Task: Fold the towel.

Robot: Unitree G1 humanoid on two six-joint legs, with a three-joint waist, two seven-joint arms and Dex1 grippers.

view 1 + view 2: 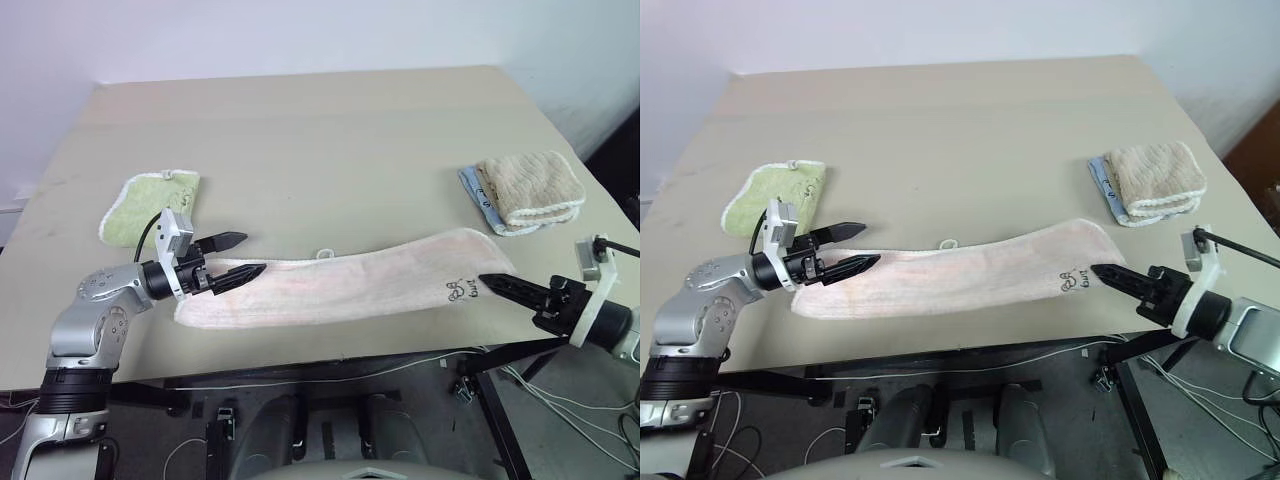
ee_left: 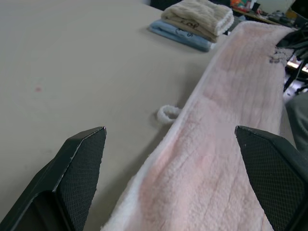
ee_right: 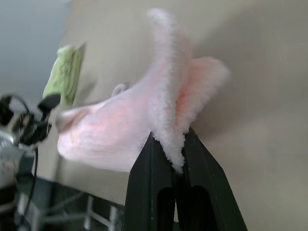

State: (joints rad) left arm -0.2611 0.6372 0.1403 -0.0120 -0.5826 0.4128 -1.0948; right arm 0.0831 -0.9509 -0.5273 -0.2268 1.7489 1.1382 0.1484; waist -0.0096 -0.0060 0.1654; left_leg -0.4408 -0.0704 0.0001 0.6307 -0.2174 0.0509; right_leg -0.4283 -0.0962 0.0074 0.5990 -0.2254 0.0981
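Light green towel (image 1: 150, 205) lies folded near the table's (image 1: 330, 130) left edge, out of play. Left gripper (image 1: 238, 259) hovers at the left end of the towel (image 1: 340, 285), fingers wide apart on either side of the hem, likely lined up to take that end. The towel lies along the table's front edge, already doubled lengthwise; white loop (image 1: 324, 254) on its far edge. Right gripper (image 1: 492, 282) is clamped on the towel's right end beside the dark mark (image 1: 462, 290), lifting it for the next fold. Beige-tan towel (image 1: 527, 187) sits folded near the right edge.
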